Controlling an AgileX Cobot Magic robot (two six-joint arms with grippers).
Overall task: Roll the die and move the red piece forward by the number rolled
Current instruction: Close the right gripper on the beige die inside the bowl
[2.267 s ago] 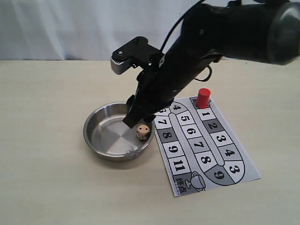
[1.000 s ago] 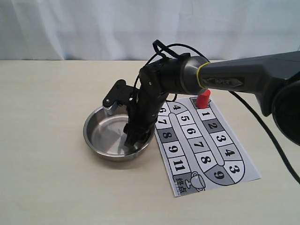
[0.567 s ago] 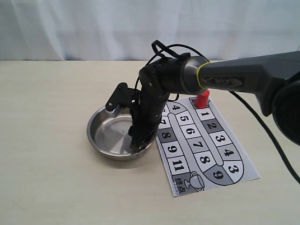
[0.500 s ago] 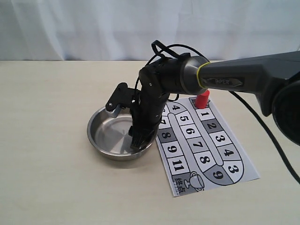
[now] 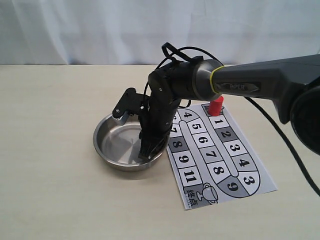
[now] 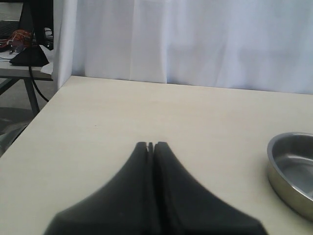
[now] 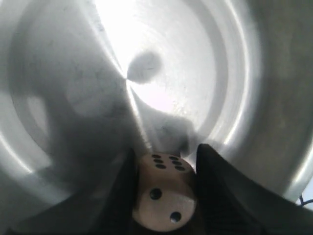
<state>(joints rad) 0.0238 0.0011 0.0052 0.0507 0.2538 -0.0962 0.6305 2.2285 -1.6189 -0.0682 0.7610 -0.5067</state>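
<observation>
The die [image 7: 164,193], a tan cube with dark pips, sits between my right gripper's [image 7: 166,157] black fingers, which press on two of its sides just above the floor of the steel bowl [image 7: 195,73]. In the exterior view the right gripper [image 5: 146,152] reaches down into the bowl [image 5: 106,149] and hides the die. The red piece [image 5: 216,105] stands upright at the far end of the number board [image 5: 220,155], beside square 1. My left gripper [image 6: 151,145] is shut with nothing in it, over bare table to one side of the bowl [image 6: 288,169].
The paper board with numbered squares lies flat to the right of the bowl, touching its rim. The right arm [image 5: 250,82] stretches across above the board's far end near the red piece. A white curtain backs the table.
The right arm came down into the bowl and its fingers closed around the die, which is now hidden from the exterior view. The bowl slid slightly right. Almost nothing moved in the last half second.
</observation>
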